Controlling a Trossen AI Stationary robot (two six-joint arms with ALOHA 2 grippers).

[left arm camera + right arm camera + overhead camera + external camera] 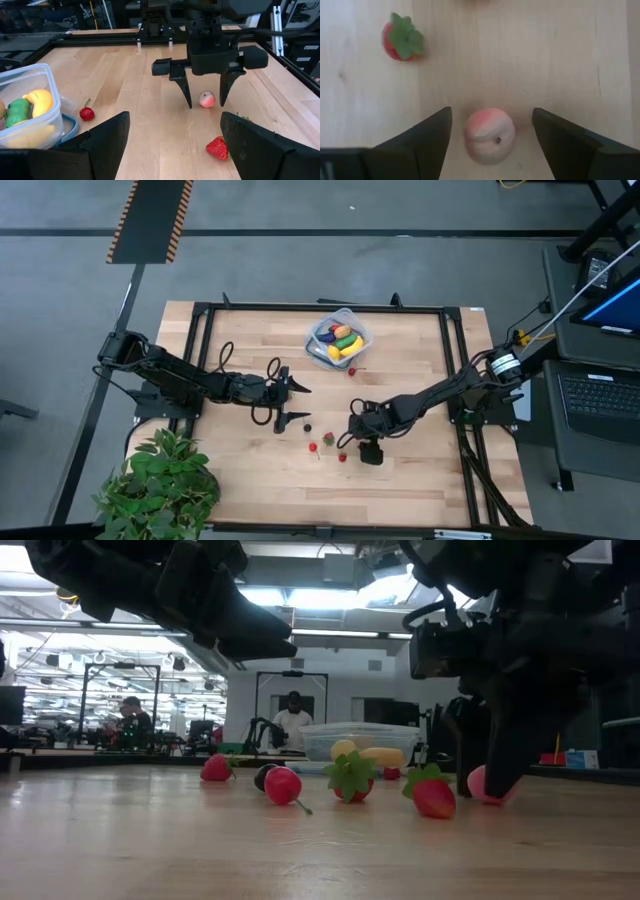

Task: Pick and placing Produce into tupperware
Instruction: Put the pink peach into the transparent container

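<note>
The tupperware (338, 340) sits at the far middle of the table and holds a banana, a lemon and green pieces. Loose produce lies near the table's middle: a pink peach (490, 135), strawberries (328, 439) (402, 37), a cherry (313, 447) and a dark piece (308, 427). My right gripper (491, 114) points down, open, with one finger on either side of the peach (207, 99) and a gap showing on both sides. The peach rests on the table. My left gripper (300, 402) hovers open left of the produce, above the table.
Another cherry (352, 372) lies just in front of the tupperware. A leafy potted plant (160, 485) stands at the near left corner. A black frame (320, 307) runs around the table top. Bare wood stretches along the near edge.
</note>
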